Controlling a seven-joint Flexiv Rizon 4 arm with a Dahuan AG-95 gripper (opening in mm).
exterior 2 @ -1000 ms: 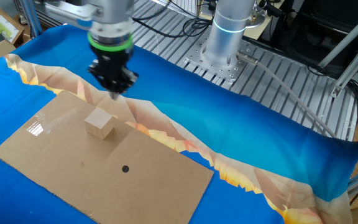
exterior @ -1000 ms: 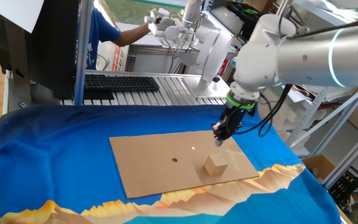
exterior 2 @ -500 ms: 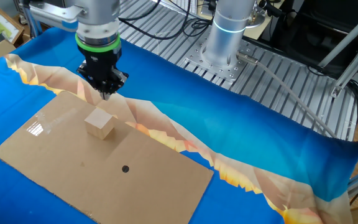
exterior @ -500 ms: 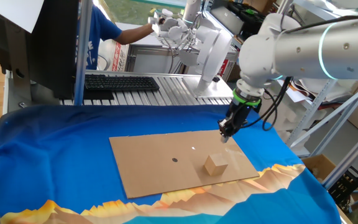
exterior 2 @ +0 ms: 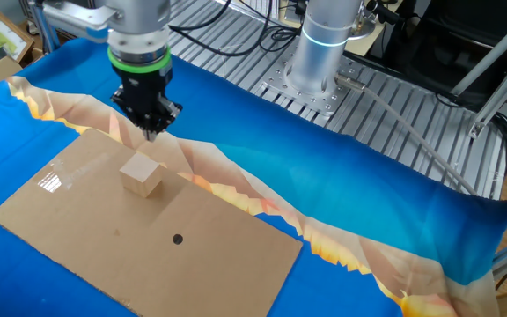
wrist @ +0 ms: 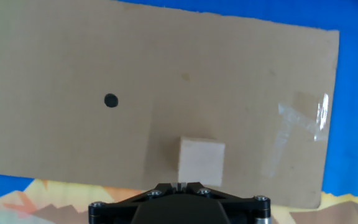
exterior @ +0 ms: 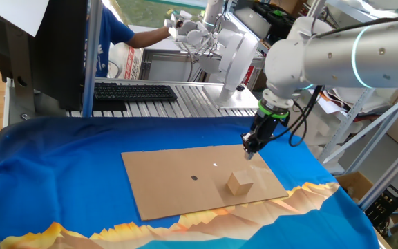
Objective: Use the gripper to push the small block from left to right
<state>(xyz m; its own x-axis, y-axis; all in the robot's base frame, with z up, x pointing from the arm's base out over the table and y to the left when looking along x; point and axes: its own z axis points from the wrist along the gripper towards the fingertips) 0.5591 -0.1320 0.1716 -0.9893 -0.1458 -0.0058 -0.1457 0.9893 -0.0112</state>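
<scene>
The small block (exterior: 240, 183) is a pale tan wooden cube on the right part of the brown cardboard sheet (exterior: 178, 180). It also shows in the other fixed view (exterior 2: 142, 173) and in the hand view (wrist: 201, 161). My gripper (exterior: 249, 147), black with a green ring, hangs shut well above the sheet's far right edge, behind the block and apart from it. In the other fixed view the gripper (exterior 2: 150, 134) is above the sheet's edge beyond the block. In the hand view the gripper (wrist: 181, 185) has its tips together and holds nothing.
A small dark dot (exterior: 194, 177) marks the sheet left of the block. The sheet lies on a blue and orange cloth (exterior: 61, 180). A keyboard (exterior: 133, 91), a white robot hand (exterior: 188, 31) and a person stand behind the table. The arm's base (exterior 2: 324, 48) stands on a metal plate.
My gripper shifted slightly sideways, then stayed nearly still. The block has not moved.
</scene>
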